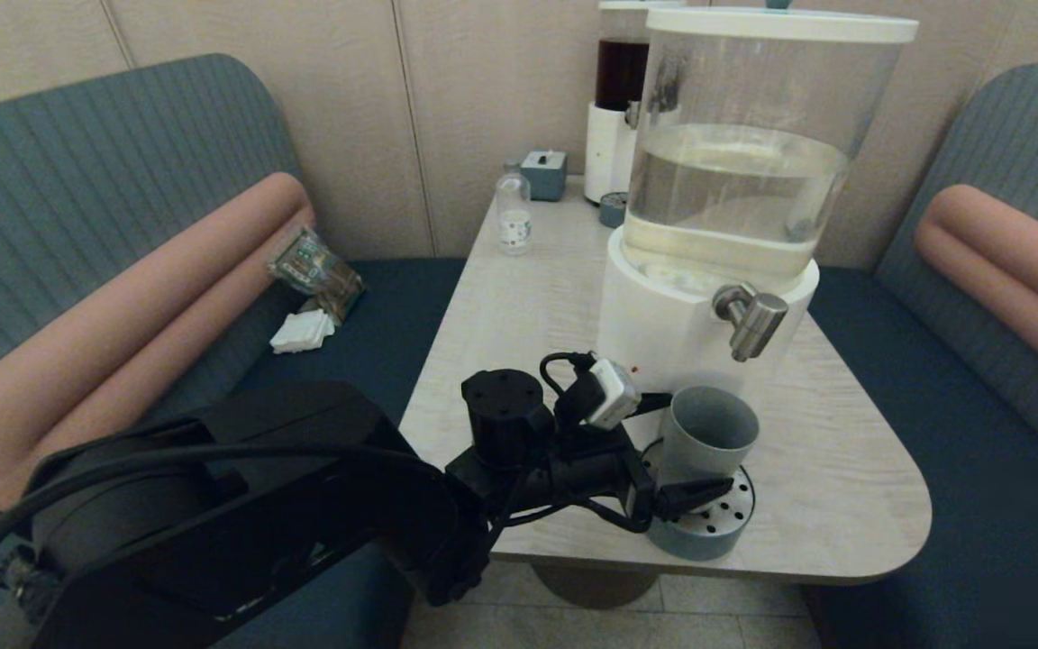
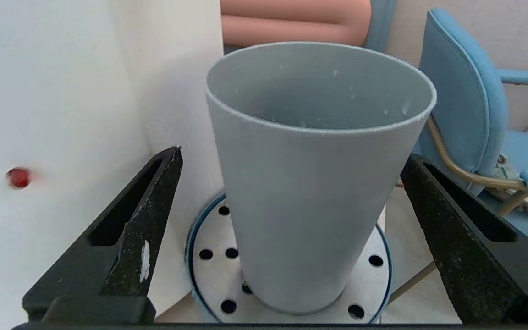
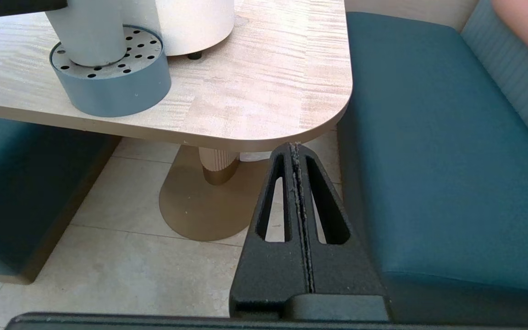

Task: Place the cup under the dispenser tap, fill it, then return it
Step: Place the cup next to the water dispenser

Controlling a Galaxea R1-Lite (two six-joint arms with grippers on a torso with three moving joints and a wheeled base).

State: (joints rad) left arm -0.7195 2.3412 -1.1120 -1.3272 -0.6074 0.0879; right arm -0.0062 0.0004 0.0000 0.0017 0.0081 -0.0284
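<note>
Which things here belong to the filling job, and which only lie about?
Job: the cup on the perforated tray, the dispenser tap, the open left gripper around the cup.

Lying about: small bottle, dark-liquid dispenser, parked right gripper.

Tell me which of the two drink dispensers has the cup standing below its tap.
The big clear-tank dispenser on the white base: the cup stands on the perforated tray below its steel tap. The narrower dark-liquid dispenser stands behind.

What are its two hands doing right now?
Left hand: open, one finger either side of the cup, not touching.
Right hand: closed, empty, below the table edge.
</note>
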